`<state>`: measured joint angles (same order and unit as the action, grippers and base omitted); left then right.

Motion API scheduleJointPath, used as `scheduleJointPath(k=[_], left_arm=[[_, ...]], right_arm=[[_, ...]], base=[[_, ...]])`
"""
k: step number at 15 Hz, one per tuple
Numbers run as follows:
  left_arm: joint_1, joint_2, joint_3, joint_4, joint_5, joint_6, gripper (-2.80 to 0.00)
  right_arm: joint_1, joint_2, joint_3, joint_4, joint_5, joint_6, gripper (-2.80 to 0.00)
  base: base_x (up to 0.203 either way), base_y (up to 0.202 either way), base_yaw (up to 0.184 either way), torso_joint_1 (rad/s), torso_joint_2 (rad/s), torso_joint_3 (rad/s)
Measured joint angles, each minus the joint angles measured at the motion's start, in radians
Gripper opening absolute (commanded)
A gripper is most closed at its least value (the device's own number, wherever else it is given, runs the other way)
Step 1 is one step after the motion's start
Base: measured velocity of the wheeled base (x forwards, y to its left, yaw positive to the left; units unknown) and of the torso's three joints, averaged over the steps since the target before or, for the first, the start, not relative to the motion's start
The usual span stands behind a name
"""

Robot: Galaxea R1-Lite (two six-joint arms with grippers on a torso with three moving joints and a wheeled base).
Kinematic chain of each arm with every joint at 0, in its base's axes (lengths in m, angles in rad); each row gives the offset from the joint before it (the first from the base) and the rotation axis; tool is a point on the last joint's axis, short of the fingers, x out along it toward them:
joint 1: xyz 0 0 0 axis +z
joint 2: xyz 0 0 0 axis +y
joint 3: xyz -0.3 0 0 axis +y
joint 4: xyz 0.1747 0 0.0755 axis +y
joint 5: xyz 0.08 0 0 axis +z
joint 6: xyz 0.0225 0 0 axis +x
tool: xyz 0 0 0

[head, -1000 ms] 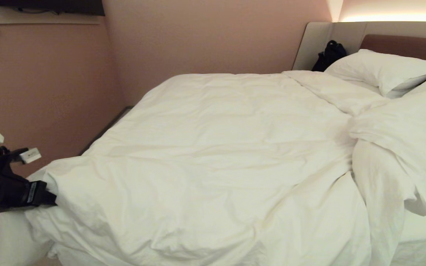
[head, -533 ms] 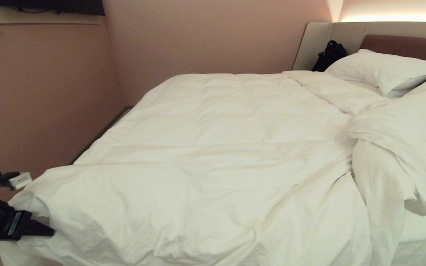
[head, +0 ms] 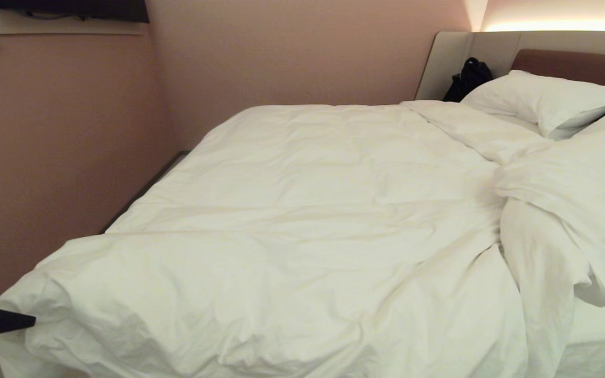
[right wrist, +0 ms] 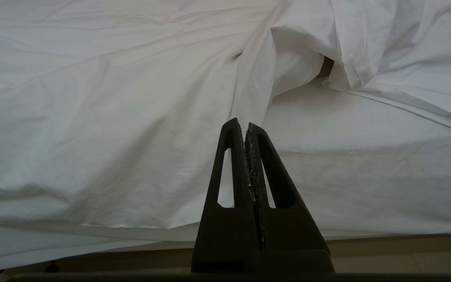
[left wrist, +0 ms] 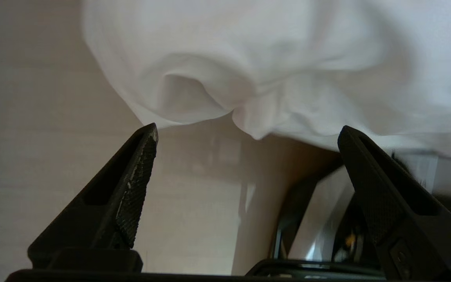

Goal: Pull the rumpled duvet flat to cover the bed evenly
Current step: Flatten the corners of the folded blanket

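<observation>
Nearest you, the right gripper point(right wrist: 246, 127) hangs low at the bed's near edge with its two black fingers pressed together and nothing between them; just past its tip a fold of the duvet point(right wrist: 104, 102) drops onto a bare strip of fitted sheet point(right wrist: 358, 156).

At the left edge of your head view, one dark fingertip of the left gripper point(head: 16, 320) pokes in beside the duvet's near left corner. From its own wrist camera you see that gripper point(left wrist: 249, 131) with its jaws spread wide and empty, the rounded corner of the duvet point(left wrist: 257, 70) hanging just beyond the fingertips and apart from them.

The duvet point(head: 292, 231) lies across most of the bed point(head: 602, 325), fairly smooth on the left and middle, but bunched and folded over itself on the right.

Farther back, two pillows point(head: 539, 100) sit against the headboard point(head: 575, 65), with a dark bag point(head: 468, 79) beside them by the wall point(head: 292, 52).
</observation>
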<state>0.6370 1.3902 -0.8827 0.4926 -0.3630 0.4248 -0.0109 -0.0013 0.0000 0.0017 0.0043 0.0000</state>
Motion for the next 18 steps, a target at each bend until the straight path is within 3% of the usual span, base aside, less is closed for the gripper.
scheduleJointPath(k=[2, 4, 5, 6, 9, 13, 16, 18], left_arm=[[0.021, -0.091, 0.007, -0.004, -0.022, -0.06, 0.0], [0.029, -0.125, 0.009, -0.008, -0.062, -0.218, 0.0], [0.034, -0.124, 0.005, -0.008, -0.088, -0.316, -1.15], [0.043, -0.116, 0.0, -0.01, -0.11, -0.415, -2.8], [0.094, -0.091, -0.012, -0.066, -0.151, -0.658, -2.8], [0.199, -0.06, -0.003, -0.24, -0.153, -0.837, -2.8], [0.268, 0.023, 0.053, -0.312, -0.153, -0.873, -2.8], [0.284, 0.091, 0.099, -0.332, -0.155, -0.796, -2.8]], right_arm=[[0.0, 0.0, 0.0, 0.0, 0.0, 0.0, -2.8], [0.0, 0.0, 0.0, 0.0, 0.0, 0.0, -2.8], [0.0, 0.0, 0.0, 0.0, 0.0, 0.0, -2.8], [0.0, 0.0, 0.0, 0.0, 0.0, 0.0, -2.8], [0.0, 0.0, 0.0, 0.0, 0.0, 0.0, -2.8], [0.0, 0.0, 0.0, 0.0, 0.0, 0.0, -2.8], [0.0, 0.0, 0.0, 0.0, 0.0, 0.0, -2.8], [0.0, 0.0, 0.0, 0.001, 0.0, 0.0, -2.8]], base=[[0.0, 0.0, 0.0, 0.0, 0.0, 0.0], [0.0, 0.0, 0.0, 0.0, 0.0, 0.0], [0.0, 0.0, 0.0, 0.0, 0.0, 0.0], [0.0, 0.0, 0.0, 0.0, 0.0, 0.0], [0.0, 0.0, 0.0, 0.0, 0.0, 0.0], [0.0, 0.0, 0.0, 0.0, 0.0, 0.0], [0.0, 0.0, 0.0, 0.0, 0.0, 0.0], [0.0, 0.0, 0.0, 0.0, 0.0, 0.0]])
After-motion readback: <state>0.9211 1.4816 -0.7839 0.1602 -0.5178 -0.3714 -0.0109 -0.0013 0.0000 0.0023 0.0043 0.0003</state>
